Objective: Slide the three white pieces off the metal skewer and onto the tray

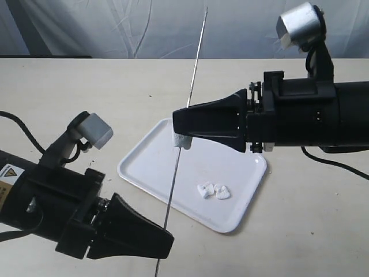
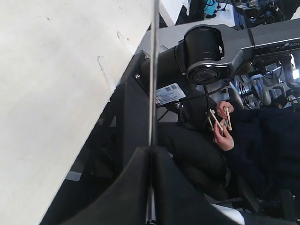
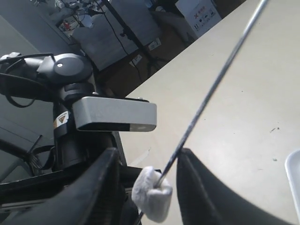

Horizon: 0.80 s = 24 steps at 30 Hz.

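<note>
The left gripper [image 1: 169, 238] is clamped shut on the lower end of the skewer [image 1: 193, 81], which slants up over the tray [image 1: 144, 167]. The right gripper [image 1: 176, 128] straddles the skewer with its jaws slightly apart. One white piece [image 1: 181, 140] sits between them over a corner of the tray. The other white pieces [image 1: 213, 191] lie on the tray.

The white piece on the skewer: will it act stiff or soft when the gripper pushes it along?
Probably soft: the white piece looks puffy and dented around the skewer. Likely light, since the thin rod shows no bend.
</note>
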Motion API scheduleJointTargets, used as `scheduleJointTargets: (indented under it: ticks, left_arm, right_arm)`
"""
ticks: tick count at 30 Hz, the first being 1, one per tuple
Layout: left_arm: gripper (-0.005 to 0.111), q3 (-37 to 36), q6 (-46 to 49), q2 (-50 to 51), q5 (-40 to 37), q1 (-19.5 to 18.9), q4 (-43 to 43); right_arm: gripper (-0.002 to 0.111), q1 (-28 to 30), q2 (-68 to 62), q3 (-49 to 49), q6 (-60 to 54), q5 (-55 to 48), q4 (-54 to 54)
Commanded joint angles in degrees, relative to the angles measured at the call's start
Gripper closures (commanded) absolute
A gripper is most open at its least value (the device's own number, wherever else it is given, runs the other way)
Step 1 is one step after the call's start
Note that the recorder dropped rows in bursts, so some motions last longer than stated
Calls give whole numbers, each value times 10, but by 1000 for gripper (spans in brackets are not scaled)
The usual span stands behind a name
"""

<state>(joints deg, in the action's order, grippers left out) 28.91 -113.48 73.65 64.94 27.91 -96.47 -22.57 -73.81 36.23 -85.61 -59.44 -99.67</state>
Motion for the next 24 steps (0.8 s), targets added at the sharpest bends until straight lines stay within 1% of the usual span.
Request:
scheduleJointTargets:
  ticks: [1,4,8,10,17,19,22,24]
  left_arm:
    - [107,3,5,0,0,4,4]
    - [107,5,6,0,2,1,7]
    - [107,34,6,0,24,1,10]
    - [107,44,3,-1,21,1,10]
    - [107,44,-11,-2,-7,1,-30]
    - [107,44,-13,-2,-7,-4,-35]
    - [107,44,-19,-4,3,-28,-35]
    - [107,44,-18,-5,11,-35,-35]
  right_arm:
    - [69,2,4,5,2,-7,-3]
    - [69,2,3,5,4,-8,-3]
    - [69,2,3,-5,4,-8,-3]
    - [69,2,3,-5,4,-14,-3]
    - [69,2,3,-5,4,-23,-3]
    - [69,2,3,-5,3,-23,-3]
    - [69,2,3,-5,3,-20,-3]
    - [69,2,3,-5,2,-19,-3]
